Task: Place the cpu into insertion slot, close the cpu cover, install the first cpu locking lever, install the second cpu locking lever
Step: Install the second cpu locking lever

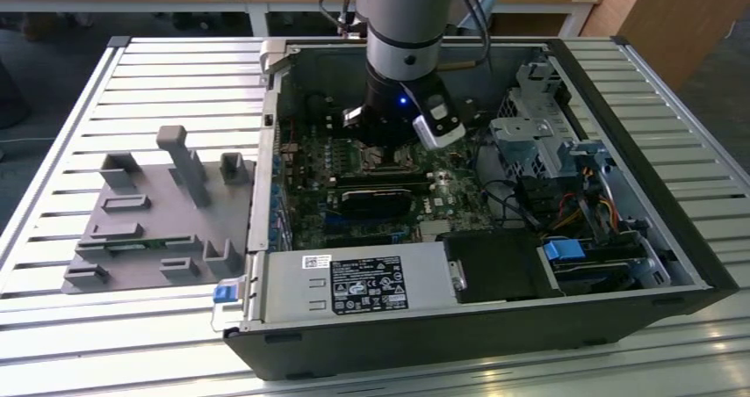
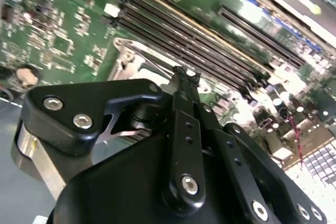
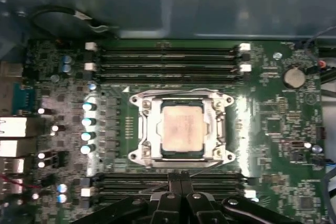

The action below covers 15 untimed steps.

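In the exterior view, your arm reaches down into the open computer case [image 1: 691, 265], with the gripper [image 1: 385, 142] low over the motherboard [image 1: 351, 212], just above the insertion slot [image 1: 384, 158].

In the second wrist view, you see the 2 fingers [image 2: 185, 85] pressed together, holding nothing, tips beside the silvery socket frame.

In the first wrist view, the cpu [image 3: 182, 128] sits in the slot with the cpu cover [image 3: 147, 129] apparently lying flat around it; the closed fingertips [image 3: 180, 178] hover just beside the frame's edge.
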Each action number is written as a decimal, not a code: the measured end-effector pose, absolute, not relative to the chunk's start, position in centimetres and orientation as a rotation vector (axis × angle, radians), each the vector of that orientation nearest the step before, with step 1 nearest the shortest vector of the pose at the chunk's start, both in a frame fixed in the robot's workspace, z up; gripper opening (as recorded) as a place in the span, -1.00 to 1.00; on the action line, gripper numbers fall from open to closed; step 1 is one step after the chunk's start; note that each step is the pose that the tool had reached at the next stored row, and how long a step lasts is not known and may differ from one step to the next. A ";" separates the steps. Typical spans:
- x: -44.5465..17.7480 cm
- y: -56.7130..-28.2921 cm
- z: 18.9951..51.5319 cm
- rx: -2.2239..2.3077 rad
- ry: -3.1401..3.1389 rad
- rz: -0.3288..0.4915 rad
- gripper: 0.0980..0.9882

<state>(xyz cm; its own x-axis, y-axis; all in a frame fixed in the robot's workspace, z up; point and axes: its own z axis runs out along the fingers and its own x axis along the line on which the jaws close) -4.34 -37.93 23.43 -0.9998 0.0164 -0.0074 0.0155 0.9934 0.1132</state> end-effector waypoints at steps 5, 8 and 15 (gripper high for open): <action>-4.7 -37.9 22.9 0.025 3.128 0.179 -0.96; -4.7 -38.0 22.6 0.025 3.128 0.187 -0.96; -5.2 -38.6 22.6 0.027 3.123 0.256 -0.96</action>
<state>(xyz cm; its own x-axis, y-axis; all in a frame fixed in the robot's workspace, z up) -5.17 -38.63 22.55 -0.9998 0.0177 -0.0063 0.0164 0.9865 0.1631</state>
